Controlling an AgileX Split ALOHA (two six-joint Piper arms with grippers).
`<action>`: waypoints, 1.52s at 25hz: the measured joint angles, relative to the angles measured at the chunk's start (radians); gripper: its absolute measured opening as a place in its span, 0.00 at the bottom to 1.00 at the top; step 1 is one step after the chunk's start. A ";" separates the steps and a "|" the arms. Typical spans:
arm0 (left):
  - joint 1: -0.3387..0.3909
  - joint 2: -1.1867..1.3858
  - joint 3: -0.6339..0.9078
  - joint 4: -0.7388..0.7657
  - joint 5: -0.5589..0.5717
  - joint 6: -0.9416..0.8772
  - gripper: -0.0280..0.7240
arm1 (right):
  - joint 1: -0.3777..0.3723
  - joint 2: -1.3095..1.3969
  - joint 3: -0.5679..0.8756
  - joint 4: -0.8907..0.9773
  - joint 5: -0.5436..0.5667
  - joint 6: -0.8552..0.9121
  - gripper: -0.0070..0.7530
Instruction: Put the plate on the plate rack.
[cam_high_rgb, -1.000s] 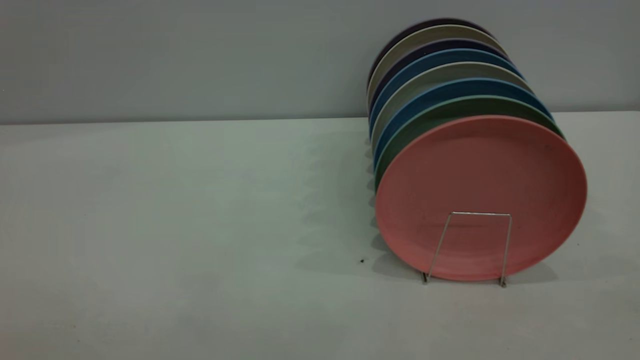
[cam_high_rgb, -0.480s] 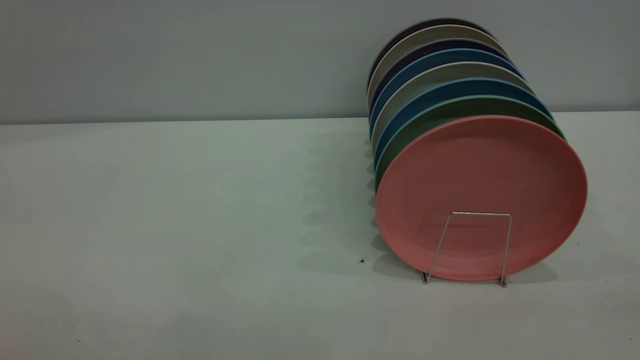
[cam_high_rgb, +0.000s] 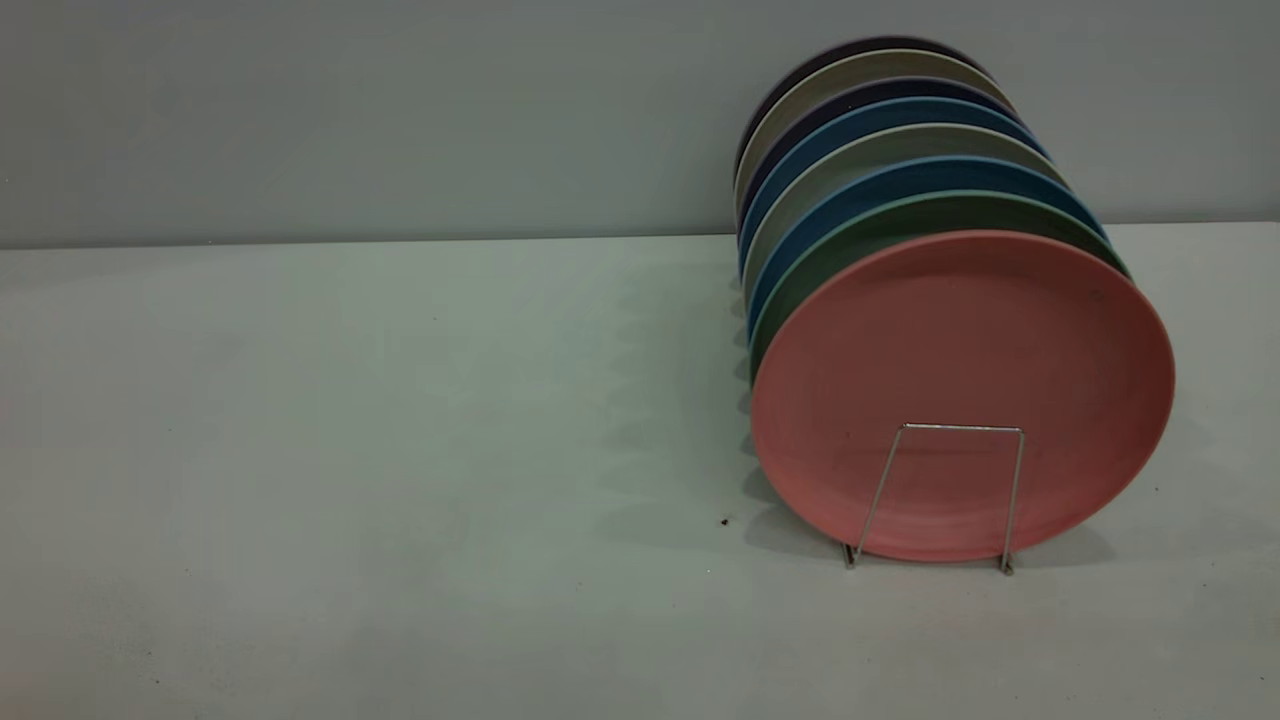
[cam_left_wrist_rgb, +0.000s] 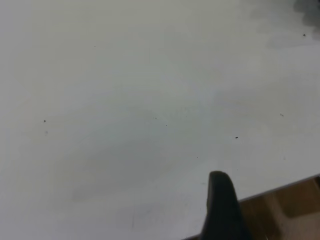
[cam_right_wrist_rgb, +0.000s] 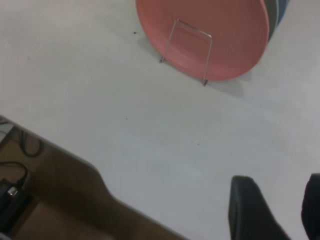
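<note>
Exterior: the plate (cam_high_rgb: 962, 395) stands upright in the rack (cam_high_rgb: 945, 495), frontmost of the row, away from the tabletop's (cam_high_rgb: 400, 450) back edge. Left wrist: can't tell the left gripper's state. Right wrist: right gripper (cam_right_wrist_rgb: 280, 210) spread apart, empty, over the tabletop's front edge.

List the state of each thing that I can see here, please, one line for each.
Plate: standing on edge in the front slot of the plate rack, held by nothing.
Plate rack: on the table, full of plates.
Other plates: standing in a row behind the pink one.
Right hand: open, above the table's near edge.
Left hand: one finger visible, over bare table.
</note>
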 joint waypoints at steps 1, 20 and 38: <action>0.000 0.000 0.000 0.000 0.000 0.000 0.71 | 0.000 0.000 0.000 0.001 0.000 0.000 0.37; 0.000 0.000 0.000 -0.003 0.000 0.002 0.71 | 0.000 0.000 0.000 0.010 0.001 0.017 0.35; 0.000 0.000 0.000 -0.003 0.000 0.002 0.71 | 0.000 0.000 0.001 0.011 0.001 0.049 0.35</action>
